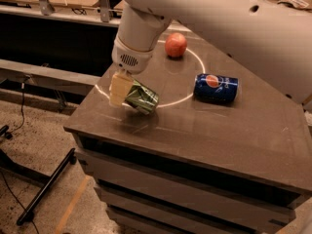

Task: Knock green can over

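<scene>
W/ gripper (128, 93) against the tilted green can (143, 98) near the table's (219, 130) left edge, grip can't tell, we tip it inward.

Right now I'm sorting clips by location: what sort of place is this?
Probably a robot lab or workshop: a white ring marked on the table, a bare gritty floor with a loose cable, and a metal stand. The gripper is above the table's left side, beside the green can.
</scene>
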You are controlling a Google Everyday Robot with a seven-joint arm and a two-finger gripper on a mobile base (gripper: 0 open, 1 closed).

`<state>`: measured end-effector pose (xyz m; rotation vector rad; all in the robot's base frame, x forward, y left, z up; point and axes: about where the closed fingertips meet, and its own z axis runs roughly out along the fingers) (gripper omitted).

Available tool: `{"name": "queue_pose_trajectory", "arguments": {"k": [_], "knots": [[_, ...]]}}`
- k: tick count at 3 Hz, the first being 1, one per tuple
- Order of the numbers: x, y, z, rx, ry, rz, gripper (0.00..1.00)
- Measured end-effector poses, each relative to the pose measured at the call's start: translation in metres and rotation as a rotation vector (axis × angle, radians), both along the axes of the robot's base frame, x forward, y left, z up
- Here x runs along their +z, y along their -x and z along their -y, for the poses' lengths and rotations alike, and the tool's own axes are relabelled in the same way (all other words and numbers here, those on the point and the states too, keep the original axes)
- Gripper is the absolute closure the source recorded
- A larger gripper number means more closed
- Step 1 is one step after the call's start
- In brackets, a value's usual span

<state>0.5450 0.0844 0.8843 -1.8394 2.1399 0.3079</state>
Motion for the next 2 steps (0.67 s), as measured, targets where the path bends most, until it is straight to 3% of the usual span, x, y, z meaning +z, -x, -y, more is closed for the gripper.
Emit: {"name": "queue_pose_trajectory", "arguments": {"k": [1,2], "knots": [[0.0001,0.0005,-0.0006,0.001,0.0,0.001,0.0],[0.0001,0.0005,-0.0006,0.001,0.0,0.001,0.0]]}}
